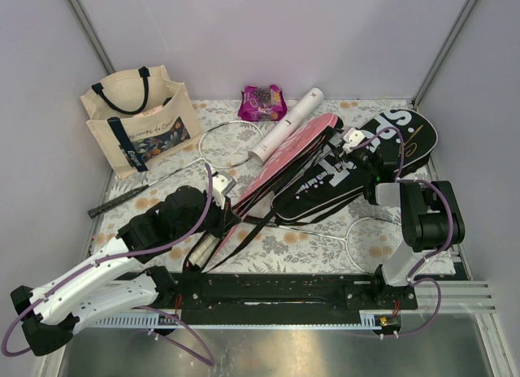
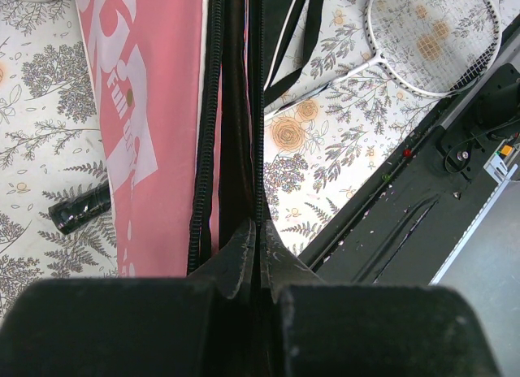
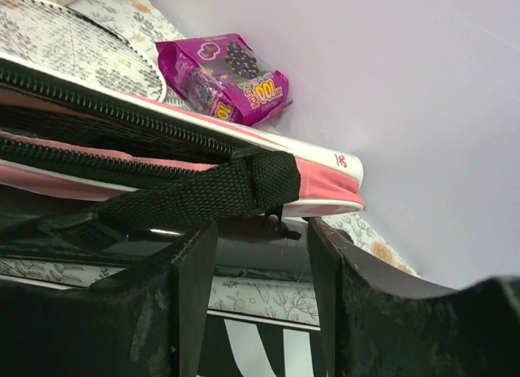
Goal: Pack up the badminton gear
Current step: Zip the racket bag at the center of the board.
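Left hand (image 2: 258, 239) clamped on zip edge of pink cover (image 2: 154, 109). Right hand (image 3: 256, 263) jaws apart; I see black strap (image 3: 203, 194) crossing just beyond its fingertips.

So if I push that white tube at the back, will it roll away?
Probably: the white tube is a smooth cylinder lying on its side. It lies along the pink cover, whose edge should block rolling that way. On the other side, only the purple snack packet might stop it.
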`<action>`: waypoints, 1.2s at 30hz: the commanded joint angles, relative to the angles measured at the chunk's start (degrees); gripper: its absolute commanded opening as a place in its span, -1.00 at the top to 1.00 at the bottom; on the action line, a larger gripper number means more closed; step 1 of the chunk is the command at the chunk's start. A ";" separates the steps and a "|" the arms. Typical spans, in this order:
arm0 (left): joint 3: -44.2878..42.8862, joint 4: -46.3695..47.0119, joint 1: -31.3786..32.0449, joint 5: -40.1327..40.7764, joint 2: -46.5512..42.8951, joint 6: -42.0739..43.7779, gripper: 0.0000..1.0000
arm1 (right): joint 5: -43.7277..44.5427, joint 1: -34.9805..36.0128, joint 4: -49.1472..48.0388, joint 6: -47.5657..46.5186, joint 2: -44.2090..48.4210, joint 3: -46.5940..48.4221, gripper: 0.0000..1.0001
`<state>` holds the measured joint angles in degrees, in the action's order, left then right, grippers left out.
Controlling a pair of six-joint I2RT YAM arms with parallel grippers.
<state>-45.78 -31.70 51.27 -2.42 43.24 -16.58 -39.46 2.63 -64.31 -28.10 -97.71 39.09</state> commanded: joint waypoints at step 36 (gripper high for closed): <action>-4.32 5.07 -0.38 -1.89 0.79 -0.21 1.00 | 0.00 1.50 10.87 -14.00 6.57 4.24 0.04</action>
<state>-46.04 -31.73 51.27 -2.94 44.12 -16.56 -39.33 3.40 -53.19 -40.40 -93.45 40.93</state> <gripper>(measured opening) 0.025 0.504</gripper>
